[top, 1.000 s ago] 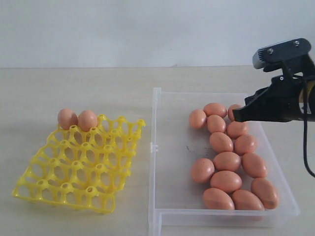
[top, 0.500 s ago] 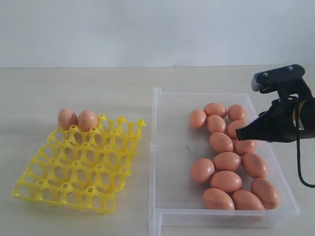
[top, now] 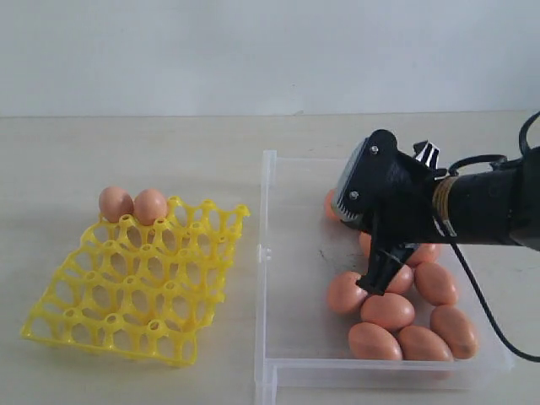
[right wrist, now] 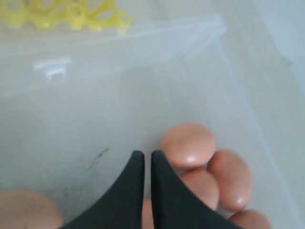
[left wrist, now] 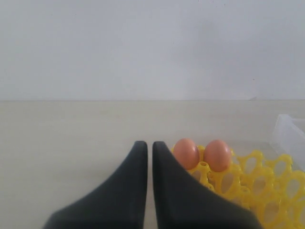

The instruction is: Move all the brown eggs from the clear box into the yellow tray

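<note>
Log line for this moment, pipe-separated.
right gripper: shut, empty, at brown eggs in clear box | left gripper: shut, empty | yellow tray: two brown eggs

Pale beige tabletop [top: 126, 143], plain white wall [top: 253, 51] behind

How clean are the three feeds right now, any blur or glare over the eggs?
Exterior view: even light, sharp, no glare, though the right gripper covers some brown eggs in the clear box. Left wrist view: slightly soft, two eggs on the yellow tray readable. Right wrist view: hazy, nearest eggs out of focus.
</note>
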You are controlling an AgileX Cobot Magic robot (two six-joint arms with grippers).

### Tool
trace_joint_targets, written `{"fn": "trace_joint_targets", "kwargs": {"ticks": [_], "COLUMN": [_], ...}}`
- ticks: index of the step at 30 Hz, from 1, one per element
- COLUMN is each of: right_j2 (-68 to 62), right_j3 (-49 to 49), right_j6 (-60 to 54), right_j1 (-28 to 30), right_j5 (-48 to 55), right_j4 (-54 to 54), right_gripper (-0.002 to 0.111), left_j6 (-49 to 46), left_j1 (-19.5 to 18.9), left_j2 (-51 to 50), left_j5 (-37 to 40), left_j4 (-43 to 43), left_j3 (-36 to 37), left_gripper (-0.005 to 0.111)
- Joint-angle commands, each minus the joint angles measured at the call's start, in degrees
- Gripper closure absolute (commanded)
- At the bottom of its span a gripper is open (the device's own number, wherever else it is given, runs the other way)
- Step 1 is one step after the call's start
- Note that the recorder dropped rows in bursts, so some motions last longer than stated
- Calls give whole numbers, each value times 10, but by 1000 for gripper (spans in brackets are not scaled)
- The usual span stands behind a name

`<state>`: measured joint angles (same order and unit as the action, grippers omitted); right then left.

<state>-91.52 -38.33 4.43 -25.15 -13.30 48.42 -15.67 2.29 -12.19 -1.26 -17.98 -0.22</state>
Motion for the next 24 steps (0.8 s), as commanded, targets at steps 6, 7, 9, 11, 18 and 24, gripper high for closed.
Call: {"fn": "trace_joint_targets", "kwargs": {"ticks": [6,7,9,11,18,24], "right_j2": [2,2,2,-3,-134,-171], "right_j3": [-87,-87,-93,-139,-390,-389], "right_j6": [-289,-304,-321,-368,-298,-308], "right_j1": [0,0,0,23,78,16], "right_j5": [-178,-217,-245,-61,701,699], "right_j4": [-455,-512,-616,-676,-689,-567], "right_gripper": [109,109,109,109,65,60], "left_j6": [-3,-3,-3,-3,-3,-3], "left_j1": [3,3,3,3,3,3], "left_j2": [-2,-2,-2,-2,-2,-2], "left_j5": [-5,-5,-5,-5,-6,-5], "left_j4": [-3,-3,-3,-3,-3,-3], "left_j3": [2,2,2,2,2,2], "left_gripper": [103,103,103,103,103,103]}}
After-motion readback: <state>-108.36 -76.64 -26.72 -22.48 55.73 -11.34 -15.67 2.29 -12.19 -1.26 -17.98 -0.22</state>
